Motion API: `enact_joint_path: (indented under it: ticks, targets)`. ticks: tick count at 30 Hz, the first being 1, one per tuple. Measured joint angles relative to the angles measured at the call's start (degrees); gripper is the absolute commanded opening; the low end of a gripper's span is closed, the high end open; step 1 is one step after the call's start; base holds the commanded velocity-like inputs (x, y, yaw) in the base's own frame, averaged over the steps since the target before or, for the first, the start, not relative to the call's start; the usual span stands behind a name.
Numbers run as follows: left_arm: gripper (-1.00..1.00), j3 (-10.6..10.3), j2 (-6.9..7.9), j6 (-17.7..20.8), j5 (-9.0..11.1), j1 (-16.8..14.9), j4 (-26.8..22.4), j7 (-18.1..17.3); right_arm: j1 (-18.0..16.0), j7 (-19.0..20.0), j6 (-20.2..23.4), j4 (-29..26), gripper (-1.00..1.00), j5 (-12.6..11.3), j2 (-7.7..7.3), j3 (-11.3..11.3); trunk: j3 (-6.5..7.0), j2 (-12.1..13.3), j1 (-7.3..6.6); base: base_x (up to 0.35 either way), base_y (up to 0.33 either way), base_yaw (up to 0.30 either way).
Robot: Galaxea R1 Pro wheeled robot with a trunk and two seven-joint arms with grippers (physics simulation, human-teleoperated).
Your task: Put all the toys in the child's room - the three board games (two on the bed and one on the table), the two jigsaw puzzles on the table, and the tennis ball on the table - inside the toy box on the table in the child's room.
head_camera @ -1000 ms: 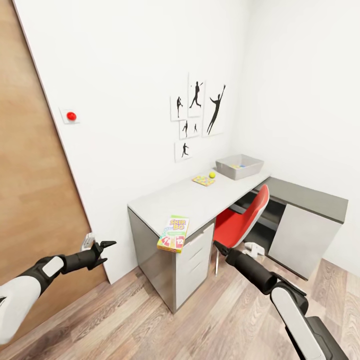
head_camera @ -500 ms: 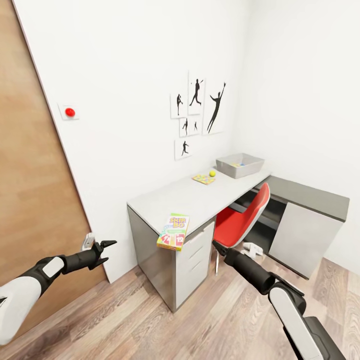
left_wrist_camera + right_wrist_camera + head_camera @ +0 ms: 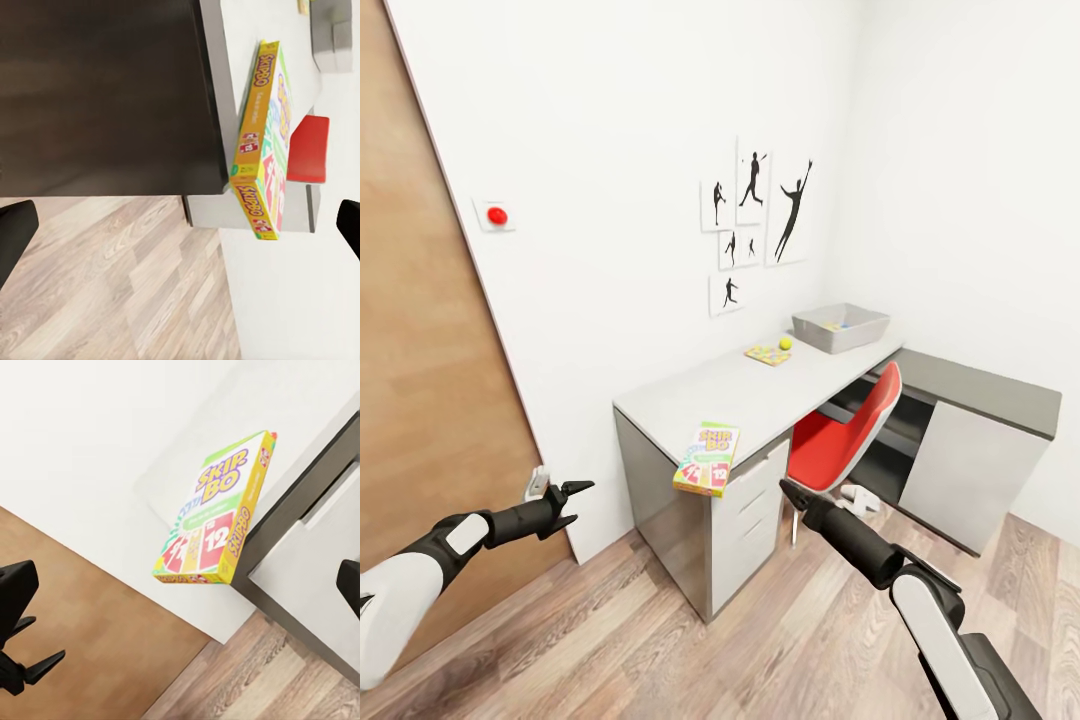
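Skip-Bo yellow cardboard board game box [image 3: 707, 458] is lying on the grey desk [image 3: 740, 395], overhanging its near edge above the drawers. Grey plastic toy box [image 3: 840, 328] is sitting at the desk's far end; small yellow tennis ball [image 3: 785, 343] and flat yellow jigsaw puzzle [image 3: 766, 354] are lying just beside it. Left gripper [image 3: 570, 497] and right gripper [image 3: 788, 494] are hanging short of the desk, both spread wide, holding nothing.

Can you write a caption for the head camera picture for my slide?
Robot facing a grey desk: Skip-Bo game overhanging its front edge, toy box at the far end, both grippers open.
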Motion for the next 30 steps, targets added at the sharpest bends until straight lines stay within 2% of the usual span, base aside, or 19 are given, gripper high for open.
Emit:
enact_joint_path:
  ticks: [30]
  targets:
    - [1.00,0.00,-0.35,-0.19,-0.19,0.00,0.00,0.09,0.00,-0.01,-0.11,0.09,1.00,-0.02,0.02,-0.08,-5.39,-12.04,6.59,0.000,0.000,0.000]
